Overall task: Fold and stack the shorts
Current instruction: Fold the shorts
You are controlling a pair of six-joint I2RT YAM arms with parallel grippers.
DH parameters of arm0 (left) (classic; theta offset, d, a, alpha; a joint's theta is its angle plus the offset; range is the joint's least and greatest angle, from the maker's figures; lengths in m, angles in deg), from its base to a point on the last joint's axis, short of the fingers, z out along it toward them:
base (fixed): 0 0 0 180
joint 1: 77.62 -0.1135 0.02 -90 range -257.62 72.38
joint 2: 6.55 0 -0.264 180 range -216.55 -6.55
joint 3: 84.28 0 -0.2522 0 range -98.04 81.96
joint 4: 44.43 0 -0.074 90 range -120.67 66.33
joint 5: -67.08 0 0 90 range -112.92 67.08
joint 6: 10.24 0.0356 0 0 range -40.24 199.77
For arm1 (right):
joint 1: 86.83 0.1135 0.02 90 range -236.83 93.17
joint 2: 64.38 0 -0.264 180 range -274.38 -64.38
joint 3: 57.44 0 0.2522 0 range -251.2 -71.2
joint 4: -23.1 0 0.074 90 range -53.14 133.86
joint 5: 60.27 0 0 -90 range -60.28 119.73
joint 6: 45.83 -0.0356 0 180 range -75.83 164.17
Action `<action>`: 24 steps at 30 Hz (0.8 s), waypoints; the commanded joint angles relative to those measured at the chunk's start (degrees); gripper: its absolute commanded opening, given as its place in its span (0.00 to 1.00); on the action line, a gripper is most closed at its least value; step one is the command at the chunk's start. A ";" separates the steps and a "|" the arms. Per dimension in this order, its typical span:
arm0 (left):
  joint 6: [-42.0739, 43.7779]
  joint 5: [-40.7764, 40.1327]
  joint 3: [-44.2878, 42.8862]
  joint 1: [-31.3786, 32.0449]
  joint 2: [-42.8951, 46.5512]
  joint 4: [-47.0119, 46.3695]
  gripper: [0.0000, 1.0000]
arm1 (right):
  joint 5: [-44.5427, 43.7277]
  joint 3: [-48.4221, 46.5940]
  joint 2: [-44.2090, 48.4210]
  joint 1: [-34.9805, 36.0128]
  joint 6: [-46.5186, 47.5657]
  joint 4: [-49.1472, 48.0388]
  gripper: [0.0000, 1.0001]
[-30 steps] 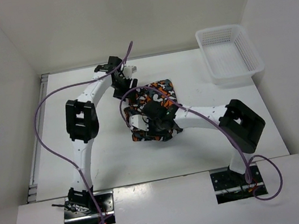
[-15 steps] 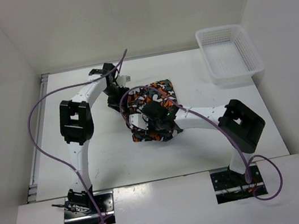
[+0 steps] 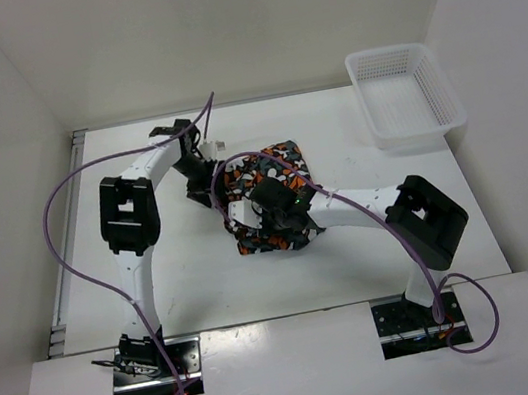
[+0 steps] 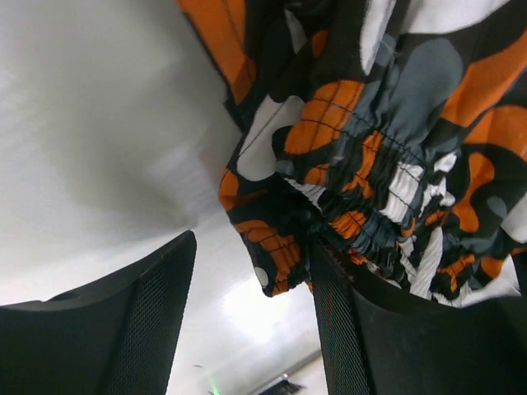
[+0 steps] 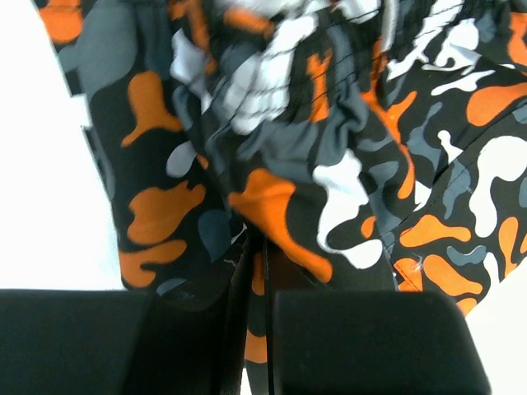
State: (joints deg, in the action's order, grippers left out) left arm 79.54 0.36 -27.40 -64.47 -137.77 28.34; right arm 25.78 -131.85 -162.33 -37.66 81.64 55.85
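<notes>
White table (image 3: 208, 288) boxed by 3 plain white walls (image 3: 234, 20); mesh basket (image 3: 414, 137) at far right corner; even light.

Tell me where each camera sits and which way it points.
Top external: fixed overhead behind the bases, looking down at the table, the shorts and the basket; the left arm and right arm show whole.
Left wrist: rides the left arm, looking along the left end effector at the shorts' gathered waistband; its two dark fingers show, apart.
Right wrist: rides the right arm, looking along the right end effector, closed on a fold of fabric.
Shared: all three see the shorts; only the top view shows the basket.
</notes>
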 commanded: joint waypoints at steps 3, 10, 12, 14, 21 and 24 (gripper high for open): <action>0.23 8.17 2.49 -0.23 0.35 4.10 0.61 | -0.36 -0.09 0.74 -0.30 1.37 -2.55 0.13; 0.23 10.03 -1.29 -0.23 -3.25 4.01 0.09 | -0.36 -0.09 0.74 -0.30 2.07 -1.76 0.00; 0.23 9.49 -1.82 -0.75 -2.56 4.01 0.04 | 0.34 -0.09 1.35 -0.30 3.30 -0.89 0.00; 0.23 8.88 -3.83 -2.50 -1.42 3.49 0.02 | 1.65 0.43 1.89 -0.30 4.18 1.57 0.00; 0.23 4.75 -11.04 -4.80 -0.08 -0.38 0.00 | 12.18 5.17 11.54 -0.30 12.09 7.82 0.00; 0.23 4.75 -12.89 -4.80 -2.54 -0.38 0.00 | 12.82 6.50 14.46 -0.30 13.50 7.82 0.00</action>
State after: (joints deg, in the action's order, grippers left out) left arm 79.27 7.01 -37.70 -69.06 -140.17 29.87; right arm 34.22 -126.62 -151.80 -37.75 91.98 59.96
